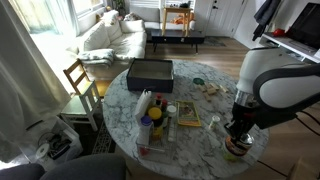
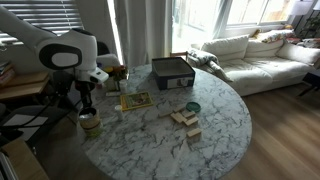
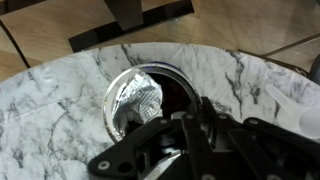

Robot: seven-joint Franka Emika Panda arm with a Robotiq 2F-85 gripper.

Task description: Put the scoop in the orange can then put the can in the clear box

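Observation:
The orange can [image 1: 237, 150] stands on the marble table [image 1: 190, 140] near its edge, and it also shows in an exterior view [image 2: 90, 123]. In the wrist view I look down into the can [image 3: 135, 100]; its inside is pale and crinkled silver. My gripper [image 3: 187, 116] is right over the can, with its fingers drawn together at the can's rim and the wall seemingly between them. The white scoop lies on the table beside the can. The clear box [image 1: 143, 140] lies along the table's other side with bottles in it.
A dark grey open box [image 1: 150, 72] sits at the back of the table [image 2: 172, 70]. A flat green disc [image 2: 192, 107], wooden blocks [image 2: 185, 120] and a picture card [image 2: 135, 100] lie on the marble. A wooden chair [image 1: 80, 80] stands beside the table.

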